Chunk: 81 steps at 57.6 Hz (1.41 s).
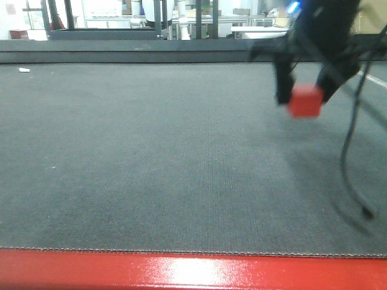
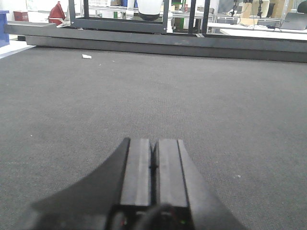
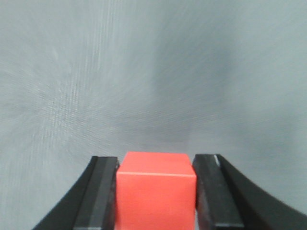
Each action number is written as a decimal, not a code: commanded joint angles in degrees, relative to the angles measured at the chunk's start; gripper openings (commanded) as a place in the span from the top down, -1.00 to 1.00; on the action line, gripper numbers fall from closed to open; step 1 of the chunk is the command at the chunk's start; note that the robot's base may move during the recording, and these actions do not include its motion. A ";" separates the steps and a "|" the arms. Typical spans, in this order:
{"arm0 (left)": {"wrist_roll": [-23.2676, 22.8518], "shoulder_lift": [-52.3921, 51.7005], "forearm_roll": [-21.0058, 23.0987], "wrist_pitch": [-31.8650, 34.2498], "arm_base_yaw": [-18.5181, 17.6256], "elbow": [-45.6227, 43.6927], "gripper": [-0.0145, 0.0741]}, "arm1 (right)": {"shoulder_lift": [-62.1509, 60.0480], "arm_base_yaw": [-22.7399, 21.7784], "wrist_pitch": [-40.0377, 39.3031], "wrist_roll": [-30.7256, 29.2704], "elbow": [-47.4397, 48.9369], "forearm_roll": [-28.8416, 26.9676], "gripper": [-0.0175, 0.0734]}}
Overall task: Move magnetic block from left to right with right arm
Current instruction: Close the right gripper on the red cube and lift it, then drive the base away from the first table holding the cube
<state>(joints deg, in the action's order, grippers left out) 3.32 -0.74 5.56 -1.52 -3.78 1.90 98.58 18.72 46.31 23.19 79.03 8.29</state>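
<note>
The magnetic block (image 1: 304,101), a small bright-red cube, hangs above the grey mat at the right, held between the two black fingers of my right gripper (image 1: 304,96). In the right wrist view the same magnetic block (image 3: 156,191) fills the gap between the fingers (image 3: 98,191), both pressed flat to its sides, so my right gripper (image 3: 156,165) is shut on it. My left gripper (image 2: 154,143) is raised well above the mat, its two pads closed together with nothing between them.
Dark grey mat (image 1: 151,163) covers the table, with a red front edge (image 1: 181,272). A raised dark ledge (image 1: 121,51) runs along the back. A small white scrap (image 1: 24,70) lies far left. A black cable (image 1: 351,163) hangs down at the right.
</note>
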 commanded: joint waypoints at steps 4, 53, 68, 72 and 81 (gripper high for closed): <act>-0.34 -0.71 0.27 4.77 0.09 0.46 0.96 | -10.75 -3.99 -3.70 -10.31 -4.70 -2.41 0.19; -0.34 -0.71 0.27 4.77 0.09 0.46 0.96 | -65.40 -9.33 -15.47 -18.86 -42.13 -2.84 0.19; -0.34 -0.71 0.27 4.77 0.09 0.46 0.96 | -78.73 -9.33 -15.77 -18.86 -42.13 -2.84 0.19; -0.34 -0.71 0.27 4.77 0.09 0.46 0.96 | -80.95 -9.33 -15.84 -18.86 -42.13 -2.84 0.19; -0.34 -0.71 0.27 4.77 0.09 0.46 0.96 | -82.72 -9.33 -15.91 -18.86 -42.13 -2.84 0.19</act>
<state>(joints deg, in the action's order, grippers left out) 3.32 -0.74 5.56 -1.52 -3.78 1.90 15.57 9.37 35.25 5.02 35.34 5.19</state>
